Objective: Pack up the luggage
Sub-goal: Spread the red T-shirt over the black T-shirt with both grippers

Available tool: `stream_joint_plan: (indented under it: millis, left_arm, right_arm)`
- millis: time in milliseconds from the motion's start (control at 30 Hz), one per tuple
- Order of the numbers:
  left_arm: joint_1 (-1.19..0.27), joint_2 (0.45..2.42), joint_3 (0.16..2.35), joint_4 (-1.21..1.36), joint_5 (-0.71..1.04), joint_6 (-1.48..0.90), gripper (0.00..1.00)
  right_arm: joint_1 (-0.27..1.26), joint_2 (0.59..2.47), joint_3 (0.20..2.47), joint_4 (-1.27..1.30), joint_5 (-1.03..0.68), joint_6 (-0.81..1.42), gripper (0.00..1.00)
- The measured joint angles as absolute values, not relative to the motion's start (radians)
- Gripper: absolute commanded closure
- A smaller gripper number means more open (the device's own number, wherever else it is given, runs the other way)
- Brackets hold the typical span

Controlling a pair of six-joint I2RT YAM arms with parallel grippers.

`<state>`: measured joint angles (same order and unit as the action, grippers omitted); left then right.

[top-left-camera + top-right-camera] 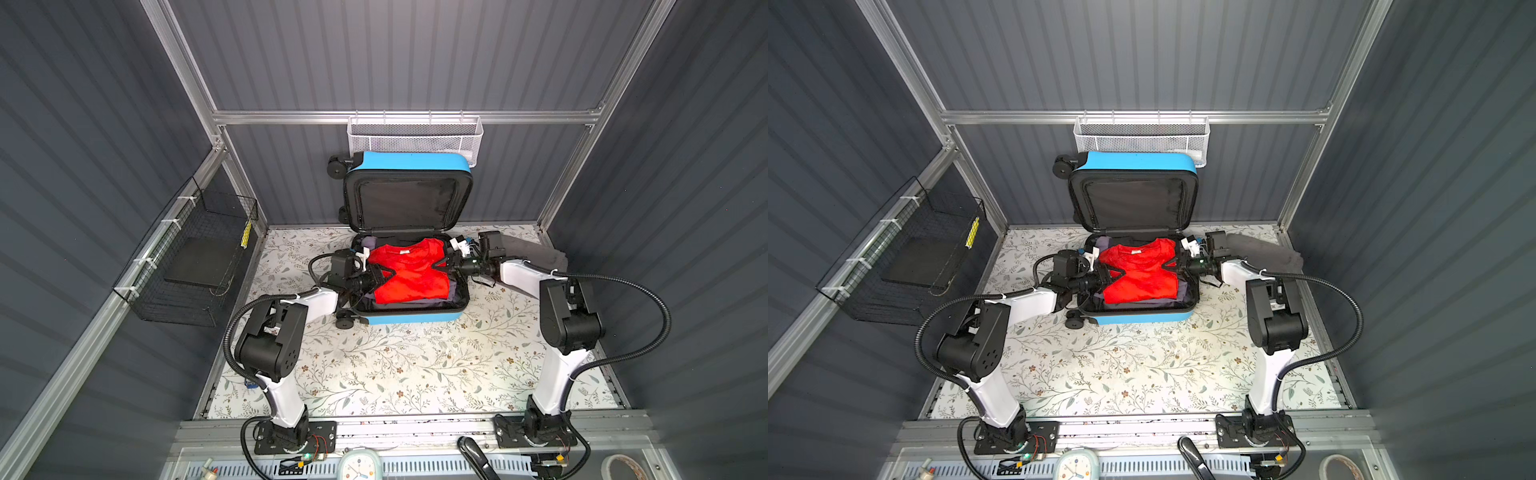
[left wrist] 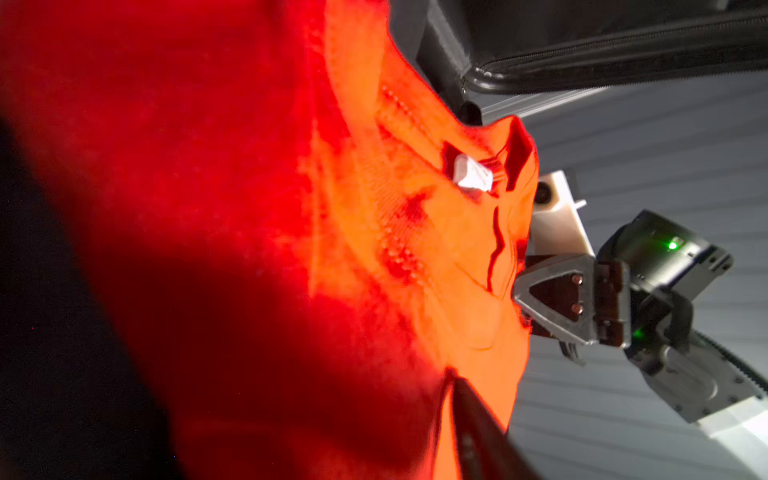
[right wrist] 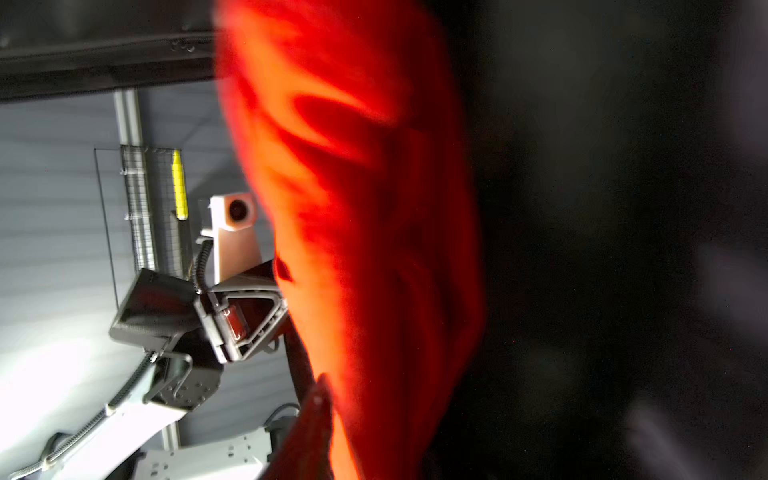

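Note:
The blue luggage (image 1: 415, 318) (image 1: 1142, 318) lies open on the table, its black-lined lid (image 1: 405, 203) standing against the back wall. A red shirt (image 1: 409, 274) (image 1: 1140, 272) (image 2: 436, 249) (image 3: 365, 208) lies spread on top of darker clothes in the lower half. My left gripper (image 1: 384, 272) (image 1: 1115, 272) is at the shirt's left edge and my right gripper (image 1: 441, 264) (image 1: 1170, 264) at its right edge. Both are open, with the cloth between the jaws. Each wrist view shows one finger (image 2: 478, 428) (image 3: 313, 419) beside the cloth. The cloth hides the other.
A white mesh basket (image 1: 415, 139) hangs on the back rail above the lid. A black wire basket (image 1: 195, 257) is fixed to the left wall. A grey folded cloth (image 1: 536, 249) lies behind my right arm. The floral table cover (image 1: 415, 365) stretches in front of the luggage.

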<state>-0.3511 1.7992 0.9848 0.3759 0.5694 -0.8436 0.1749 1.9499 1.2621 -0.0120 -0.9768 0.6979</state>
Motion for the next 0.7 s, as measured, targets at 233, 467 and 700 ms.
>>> stream_joint_plan:
  millis: [233, 467, 700]
  left_arm:
    - [-0.351, 1.729, 0.979, 0.301, 0.532, -0.8, 0.0]
    - [-0.351, 1.66, 1.114, 0.092, 0.456, -0.698, 0.0]
    - [-0.377, 1.646, 1.205, 0.015, 0.452, -0.657, 0.0]
  right_arm:
    - [0.143, 1.861, 1.23, -0.047, -0.908, 0.68, 0.36]
    - [0.126, 1.72, 1.23, -0.16, -0.808, 0.621, 0.45]
    - [0.202, 1.659, 1.237, -0.211, -0.752, 0.605, 0.64]
